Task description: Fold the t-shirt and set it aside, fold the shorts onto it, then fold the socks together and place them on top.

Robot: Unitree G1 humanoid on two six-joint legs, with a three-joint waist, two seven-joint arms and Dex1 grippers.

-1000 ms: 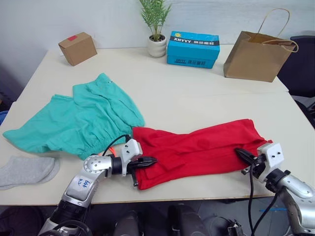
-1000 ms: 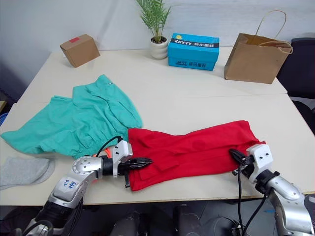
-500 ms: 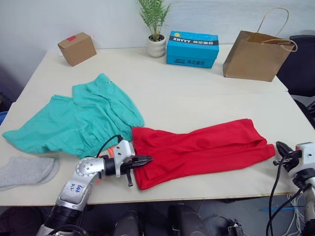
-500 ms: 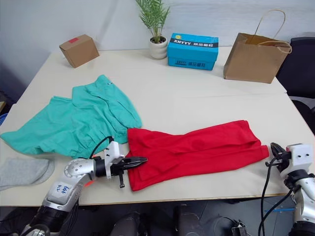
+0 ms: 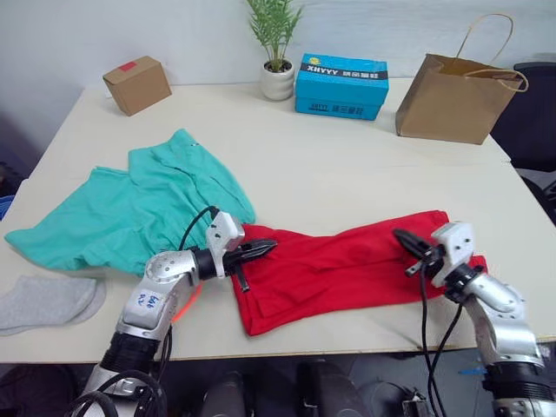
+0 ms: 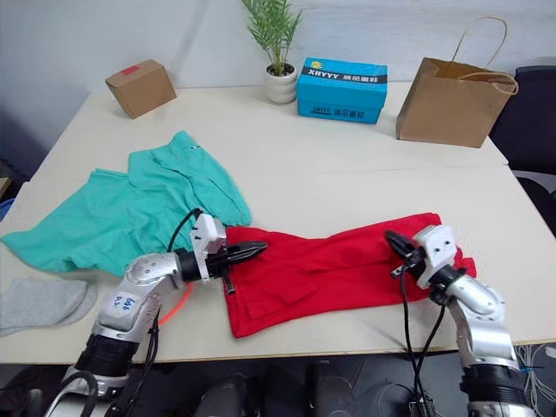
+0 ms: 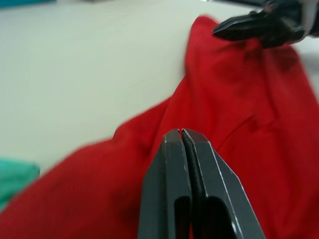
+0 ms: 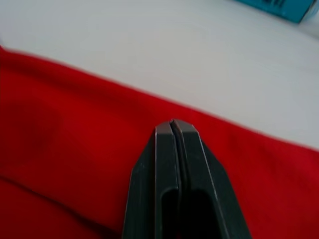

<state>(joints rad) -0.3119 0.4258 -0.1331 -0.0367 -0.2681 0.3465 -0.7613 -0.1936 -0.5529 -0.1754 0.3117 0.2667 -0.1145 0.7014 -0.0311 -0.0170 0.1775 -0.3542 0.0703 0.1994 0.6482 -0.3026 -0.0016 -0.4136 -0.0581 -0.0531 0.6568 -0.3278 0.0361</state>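
T-shirt [image 5: 347, 269] lies in a long red strip under both your grippers: left gripper [image 5: 265, 248] at one end, right gripper [image 5: 405, 241] at the other, both pinched closed, nothing held.

Silver arms, white wrist blocks, black cables, black-fingered left gripper [image 5: 261, 250].

left gripper [image 5: 265, 249]: fingers pressed together, arm low | right gripper [image 5: 402, 239]: fingers pressed together, arm low
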